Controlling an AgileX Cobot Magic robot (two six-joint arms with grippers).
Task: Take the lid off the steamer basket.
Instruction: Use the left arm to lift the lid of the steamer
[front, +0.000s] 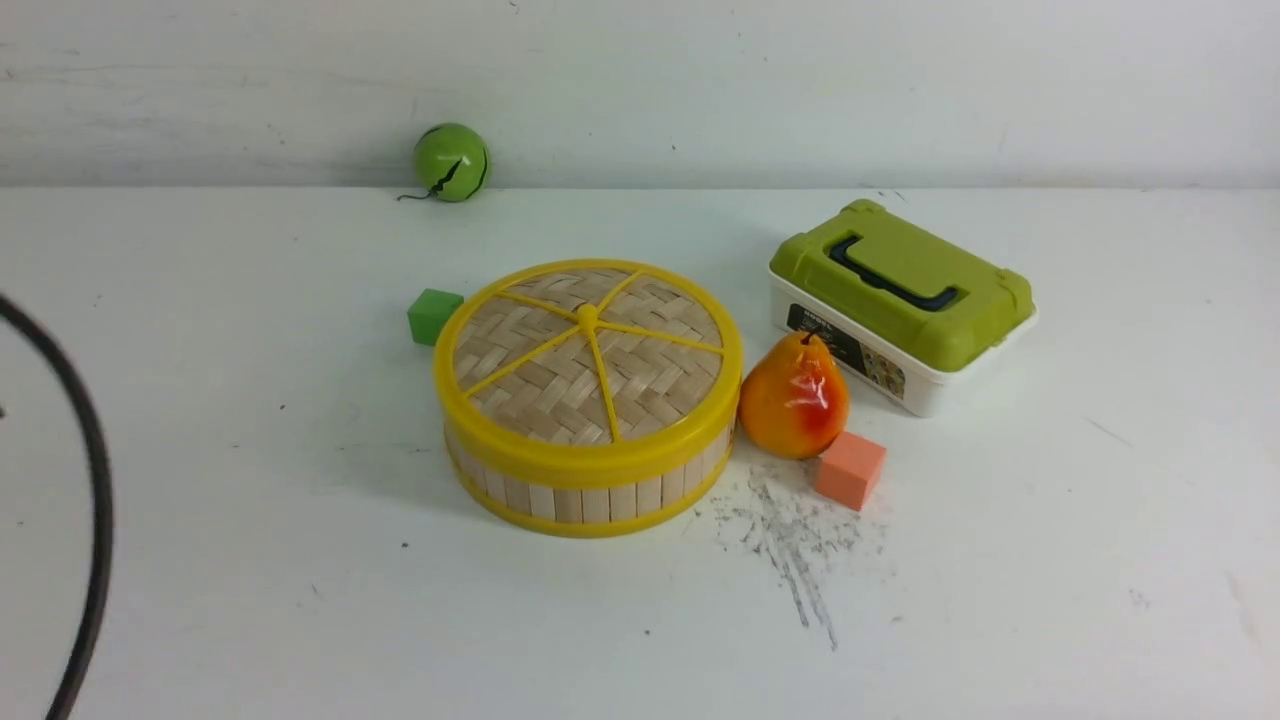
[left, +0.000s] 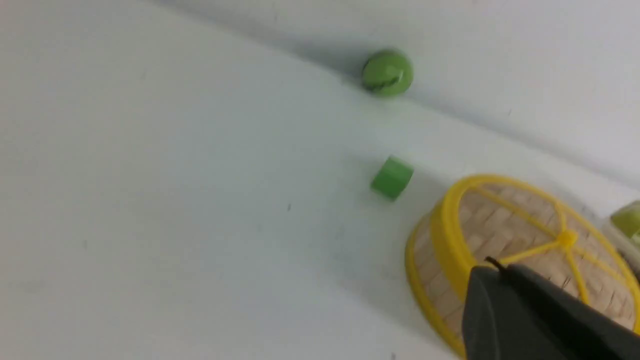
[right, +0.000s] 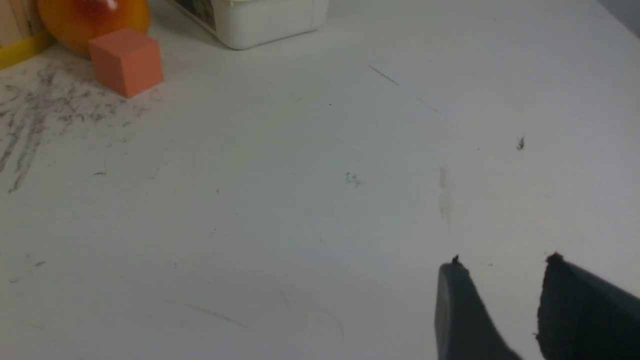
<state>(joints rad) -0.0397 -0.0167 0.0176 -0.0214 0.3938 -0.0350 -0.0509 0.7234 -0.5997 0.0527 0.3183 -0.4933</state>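
The steamer basket (front: 590, 495) stands mid-table with pale slat walls and yellow rims. The lid (front: 588, 350) sits flat on top of it, woven bamboo with yellow spokes and a centre knob. Neither gripper shows in the front view. In the left wrist view my left gripper (left: 500, 267) is shut, its dark fingers pressed together with nothing between them; behind them are the lid (left: 525, 230) and the basket (left: 435, 285). In the right wrist view my right gripper (right: 502, 262) is open over bare table, far from the basket's yellow rim (right: 15, 47).
A pear (front: 794, 397) and an orange cube (front: 850, 470) sit right of the basket, with a white box with a green lid (front: 900, 300) behind them. A green cube (front: 433, 316) touches the basket's back left. A green ball (front: 451, 161) lies by the wall. A black cable (front: 90, 520) curves at the left edge.
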